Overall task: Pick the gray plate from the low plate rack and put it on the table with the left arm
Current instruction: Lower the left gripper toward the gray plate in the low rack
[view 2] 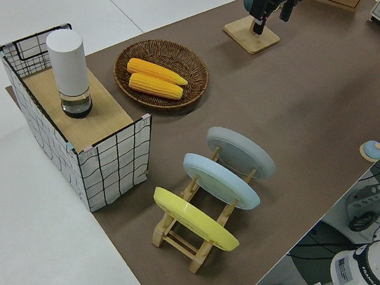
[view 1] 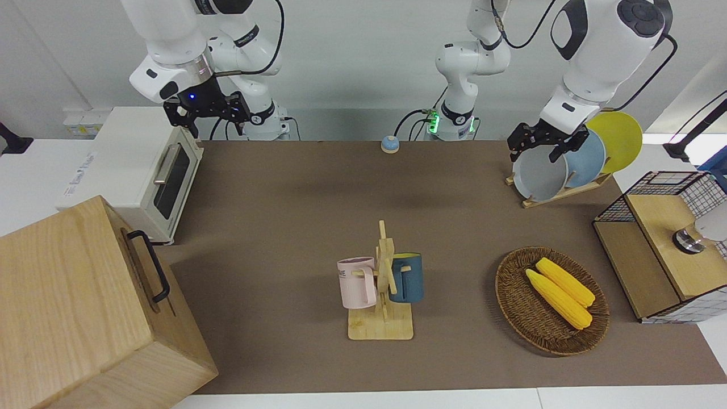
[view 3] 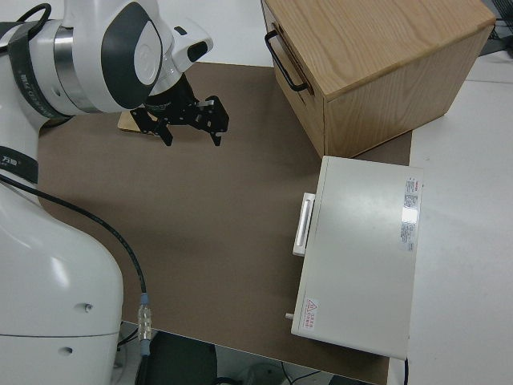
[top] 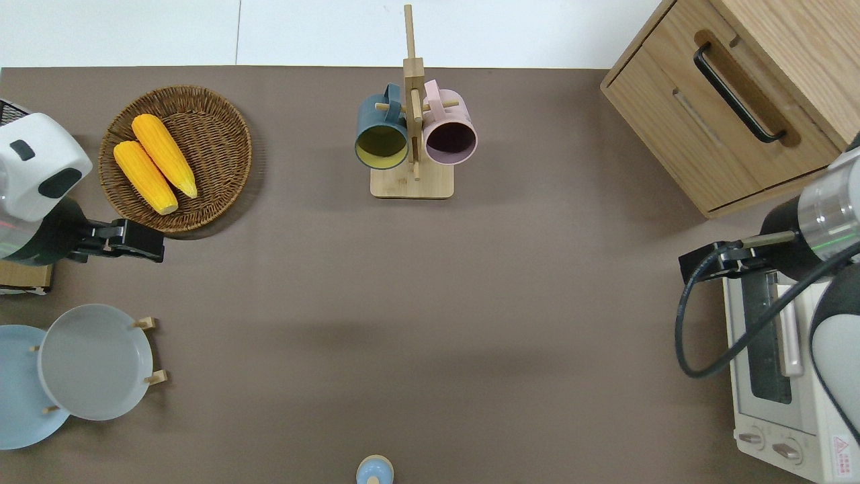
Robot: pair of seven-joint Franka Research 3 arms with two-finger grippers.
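Note:
The gray plate (view 1: 538, 177) leans in the end slot of the low plate rack (view 1: 562, 195), the slot farthest from the robots. It also shows in the overhead view (top: 94, 361) and the left side view (view 2: 242, 152). My left gripper (view 1: 534, 152) is open and empty. It hangs in the air, and the overhead view shows it (top: 158, 245) over bare table (top: 430, 302) between the rack (top: 153, 349) and the wicker basket. The right arm, its gripper (view 1: 217, 122) open, is parked.
A light blue plate (view 1: 588, 160) and a yellow plate (view 1: 620, 138) fill the rack's other slots. A wicker basket (top: 222, 121) holds two corn cobs. A mug stand (top: 412, 181) carries two mugs. A wire crate (view 1: 653, 238), a toaster oven (view 1: 136, 170) and a wooden drawer box (view 1: 74, 307) stand at the table's ends.

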